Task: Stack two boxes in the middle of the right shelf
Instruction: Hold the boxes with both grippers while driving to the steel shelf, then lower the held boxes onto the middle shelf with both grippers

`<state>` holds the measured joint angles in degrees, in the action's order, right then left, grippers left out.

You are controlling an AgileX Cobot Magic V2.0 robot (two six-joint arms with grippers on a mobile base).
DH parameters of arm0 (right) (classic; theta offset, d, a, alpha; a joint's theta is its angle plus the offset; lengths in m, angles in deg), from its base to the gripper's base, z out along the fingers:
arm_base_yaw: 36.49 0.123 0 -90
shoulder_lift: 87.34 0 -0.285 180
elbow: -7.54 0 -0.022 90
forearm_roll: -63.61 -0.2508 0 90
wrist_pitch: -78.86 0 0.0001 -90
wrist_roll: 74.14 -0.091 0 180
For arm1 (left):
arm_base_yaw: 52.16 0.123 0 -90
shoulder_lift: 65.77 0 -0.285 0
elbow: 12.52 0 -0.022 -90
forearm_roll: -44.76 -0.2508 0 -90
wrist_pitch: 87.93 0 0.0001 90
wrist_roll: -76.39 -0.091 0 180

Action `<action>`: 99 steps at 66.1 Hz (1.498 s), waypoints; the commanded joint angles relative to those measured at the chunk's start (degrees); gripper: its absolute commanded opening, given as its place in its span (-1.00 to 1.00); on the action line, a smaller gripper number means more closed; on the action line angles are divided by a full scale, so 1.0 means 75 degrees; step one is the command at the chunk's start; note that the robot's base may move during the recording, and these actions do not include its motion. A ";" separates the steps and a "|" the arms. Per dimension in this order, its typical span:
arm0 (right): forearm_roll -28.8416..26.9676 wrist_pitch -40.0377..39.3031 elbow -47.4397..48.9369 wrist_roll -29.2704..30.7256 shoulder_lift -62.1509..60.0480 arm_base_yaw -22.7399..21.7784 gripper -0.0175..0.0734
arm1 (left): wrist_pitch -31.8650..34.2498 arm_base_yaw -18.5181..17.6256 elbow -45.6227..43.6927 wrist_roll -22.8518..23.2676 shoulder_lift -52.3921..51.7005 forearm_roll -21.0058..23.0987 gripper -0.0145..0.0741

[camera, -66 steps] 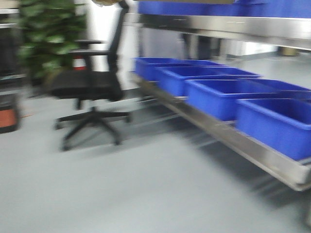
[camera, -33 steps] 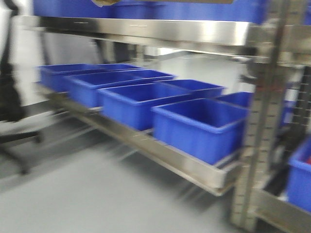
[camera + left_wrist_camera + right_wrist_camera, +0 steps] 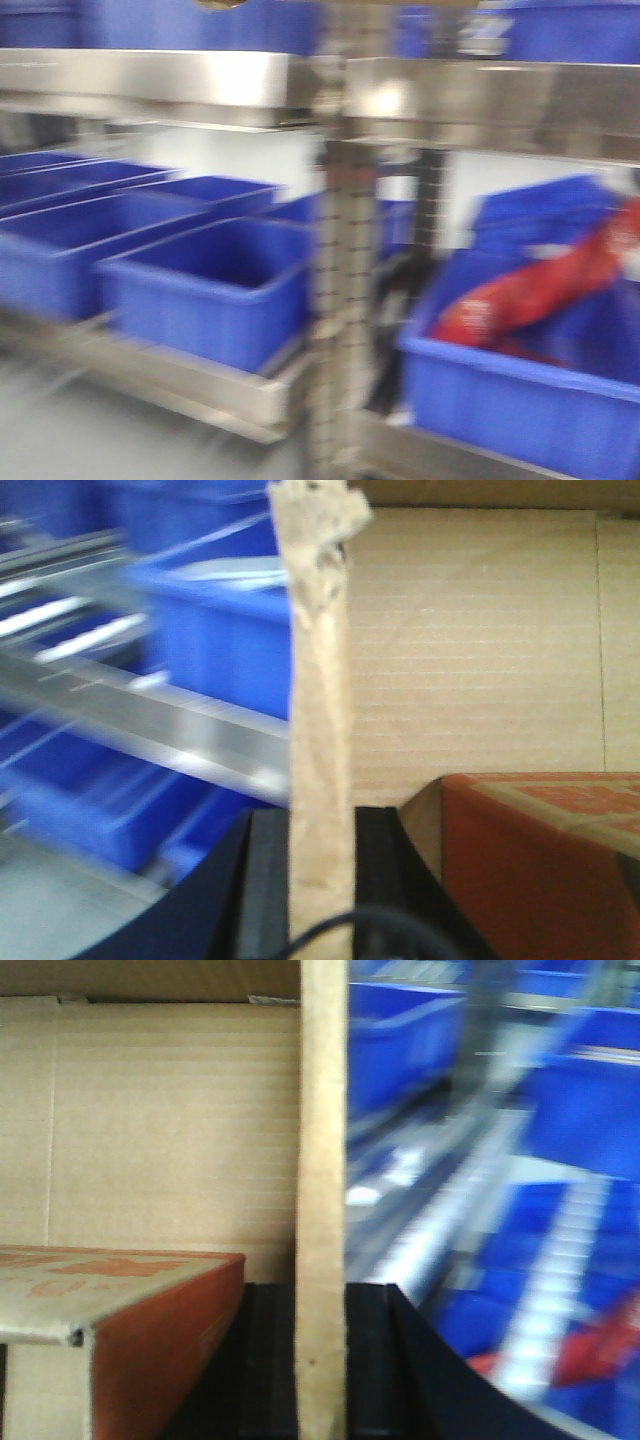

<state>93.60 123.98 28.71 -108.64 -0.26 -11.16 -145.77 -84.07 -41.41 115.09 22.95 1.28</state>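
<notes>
Both grippers hold one tan corrugated cardboard box. In the left wrist view my left gripper (image 3: pixel 320 820) is shut on the box's upright wall edge (image 3: pixel 318 660), which has a torn top; the box's inner face (image 3: pixel 480 650) lies to the right. In the right wrist view my right gripper (image 3: pixel 322 1295) is shut on the opposite wall edge (image 3: pixel 322 1110). A second box with an orange-red side lies inside, seen in the left wrist view (image 3: pixel 540 860) and the right wrist view (image 3: pixel 140 1330). The stainless-steel shelf rim (image 3: pixel 500 95) crosses the top of the front view. A tan scrap (image 3: pixel 220 4) shows at the top edge.
A perforated steel post (image 3: pixel 340 300) stands mid-view between two shelf sections. Blue bins (image 3: pixel 200 290) fill the lower left shelf. A blue bin (image 3: pixel 520 410) at lower right holds a red packet (image 3: pixel 540 290). More blue bins sit on the upper level. All is motion-blurred.
The front view has swung right: the chair and plant left the frame, the row of blue bins slid left, and the post and the right shelf section came in.
</notes>
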 commanded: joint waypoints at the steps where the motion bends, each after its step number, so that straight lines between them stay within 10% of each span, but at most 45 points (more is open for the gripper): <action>1: 0.0405 -0.0254 0.0112 -0.0013 -0.0133 -0.0079 -0.98 | 0.0078 0.0022 -0.0122 -0.0025 -0.0130 -0.0450 -0.92; 99: 0.0405 -0.0282 0.0112 -0.0013 -0.0133 -0.0079 -0.98 | 0.0078 0.0022 -0.0122 -0.0025 -0.0130 -0.0450 -0.92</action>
<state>93.71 123.61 28.71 -108.64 -0.26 -11.16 -145.66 -84.07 -41.41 115.09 22.95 1.28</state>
